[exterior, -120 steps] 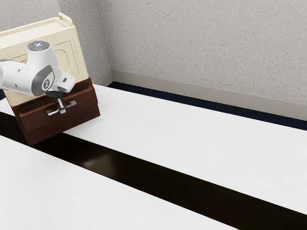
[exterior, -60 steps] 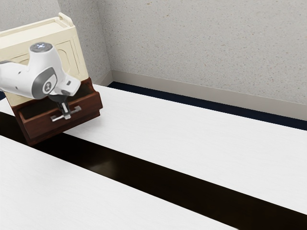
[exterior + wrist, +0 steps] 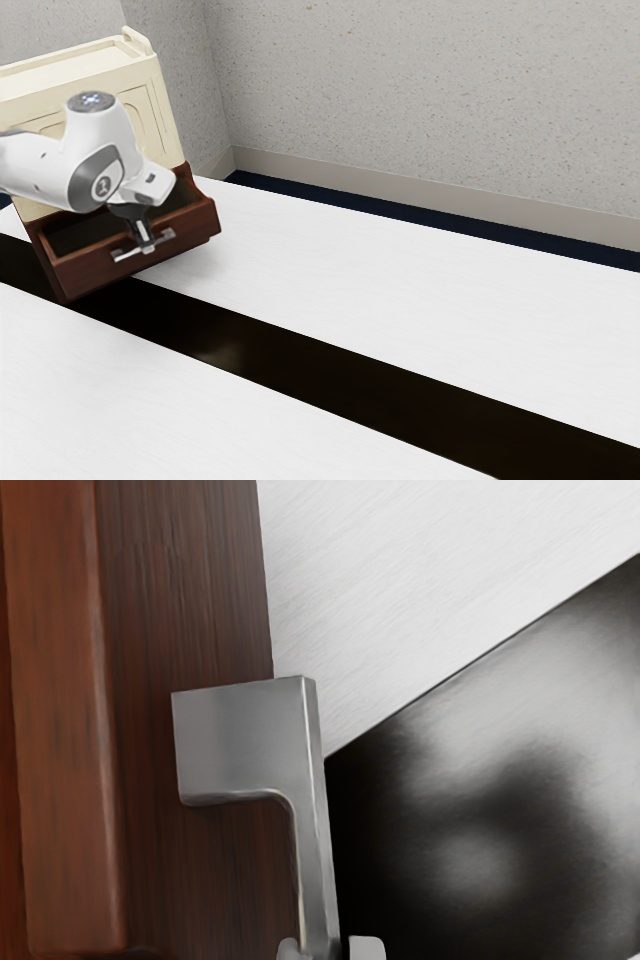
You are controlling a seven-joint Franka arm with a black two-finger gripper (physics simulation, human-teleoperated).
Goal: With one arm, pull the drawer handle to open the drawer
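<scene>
At the exterior view's left, the dark reddish-brown wooden drawer [image 3: 85,274] stands partly out of its cabinet, under a cream panelled upper section [image 3: 147,75]. The black two-finger gripper [image 3: 147,247] of the white and grey arm [image 3: 97,148] is clamped on the slim, silver metal bar handle [image 3: 125,255] near its middle, in front of the drawer face.

From here the likeliest trouble is a slip: the bar is thin and smooth, so a pull that strays from the drawer's line of travel could slide it out of the grip or twist it. A sideways or lifting drag might jam the drawer in its runners, or shift the whole cabinet across the white table [image 3: 420,290] with its glossy black band [image 3: 340,360]. Pulling hard past the end of travel could do the same.

The exterior view gives the opening: the dark hollow behind the drawer front, and how the front juts out from the body. The wrist view gives the hold: pale fingertips [image 3: 367,948] on either side of the bar, and the handle's squared grey mount [image 3: 240,740] meeting the wood, with a space between bar and drawer face.
</scene>
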